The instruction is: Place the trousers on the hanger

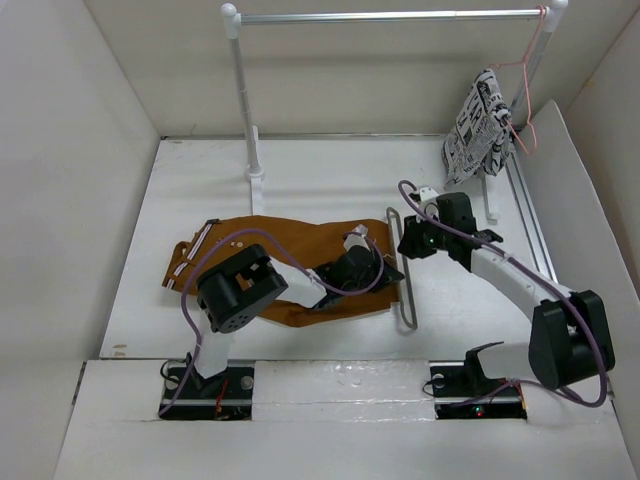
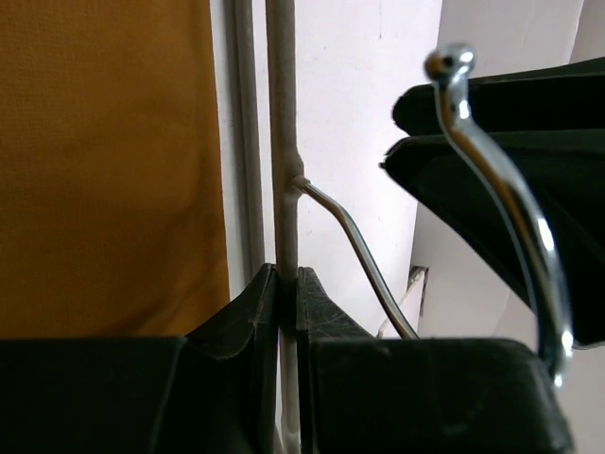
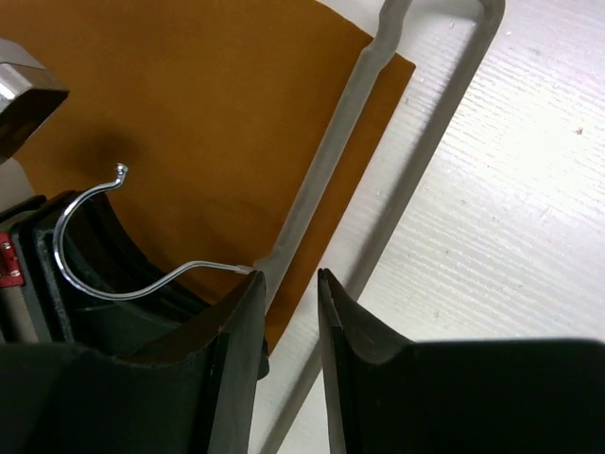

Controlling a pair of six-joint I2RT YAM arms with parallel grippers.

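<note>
Beside the trousers (image 1: 255,242), which are spread on the table (image 1: 330,170), lies the hanger (image 3: 321,161). The left gripper (image 2: 287,284) pinches its wire. The right gripper (image 3: 288,298) hovers above it, fingers narrowly parted.

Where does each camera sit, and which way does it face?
Top external: fixed above and behind the bases, facing down on the table, trousers, hanger and far rail; both arms show.
Left wrist: on the left arm, facing along the left claw, shut on the hanger; its fingers show.
Right wrist: on the right arm, facing down past the right claw; its fingers show.
Shared: both wrist views see the hanger's hook and the trousers.
</note>
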